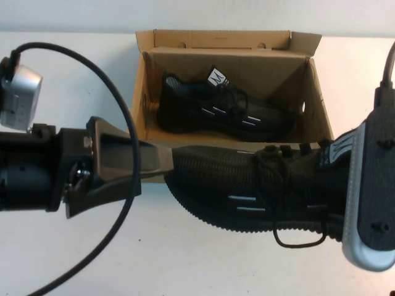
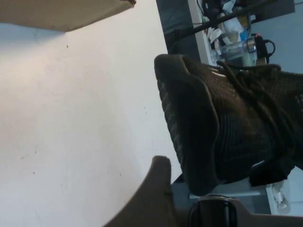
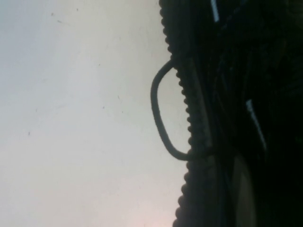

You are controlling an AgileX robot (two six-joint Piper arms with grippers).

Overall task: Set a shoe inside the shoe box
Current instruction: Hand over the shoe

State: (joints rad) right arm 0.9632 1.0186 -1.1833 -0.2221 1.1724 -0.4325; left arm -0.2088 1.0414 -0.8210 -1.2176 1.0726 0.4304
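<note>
1. The shoe box stands open at the far side of the white table; one black sneaker lies inside it.
2. The shoe hangs above the table just in front of the box, toe toward my left.
3. My left claw sits at the shoe's toe; it is spread, not pinching.
4. My right claw is at the heel end, apparently clamped on the shoe.

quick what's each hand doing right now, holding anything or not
Left hand: at the toe of the black sneaker in front of the shoe box; open, not holding it.
Right hand: at the sneaker's heel end; holding it.
</note>
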